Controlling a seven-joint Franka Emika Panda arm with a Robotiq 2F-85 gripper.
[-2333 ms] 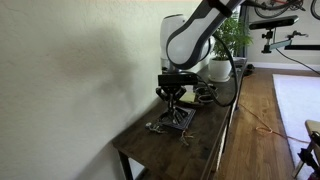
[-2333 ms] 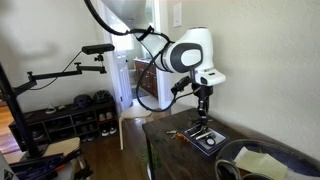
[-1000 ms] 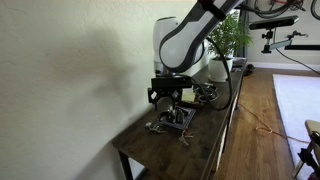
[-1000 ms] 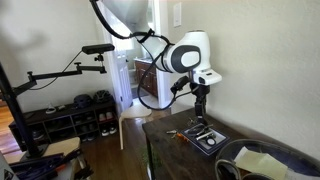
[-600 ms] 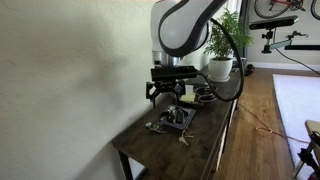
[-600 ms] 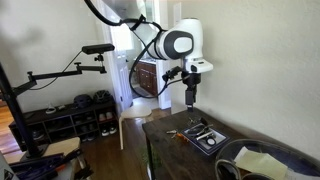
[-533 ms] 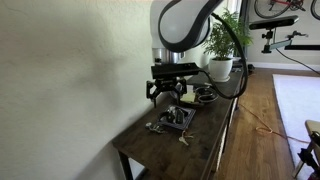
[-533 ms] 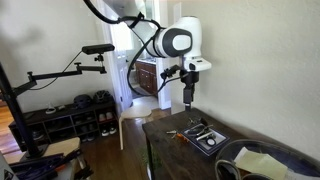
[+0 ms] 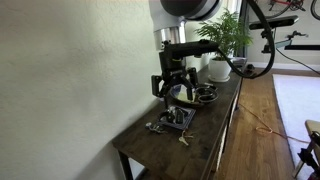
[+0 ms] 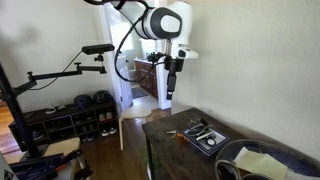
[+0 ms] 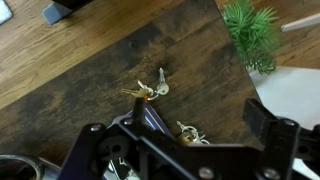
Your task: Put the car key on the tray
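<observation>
On the dark desk (image 9: 165,152), at centre frame in an exterior view, sits the shallow square tray (image 9: 178,119) (image 10: 207,138); in both exterior views it lies below the raised arm. A small dark elongated shape on the tray reads as the car key (image 10: 201,131), though it is too small to make out in detail. At the lower right of the frame a round dish (image 10: 262,160) holds a yellow item. The dish stands just beyond the tray.

The fingers (image 10: 170,86) hang spread apart and hold nothing; the wrist view shows them wide at the bottom edge, partly hiding the tray. Compared with 2.3 s ago, when they were low over the tray, they now sit well above it, and the arm's body still shows at the top of the frame. The tray and its contents lie where they did.

A silvery bunch of keys (image 9: 155,127) rests on the desk beside the tray, toward the lower left, and appears at centre in the wrist view (image 11: 150,91). A potted plant (image 9: 220,45) stands at the desk's far end, upper right.
</observation>
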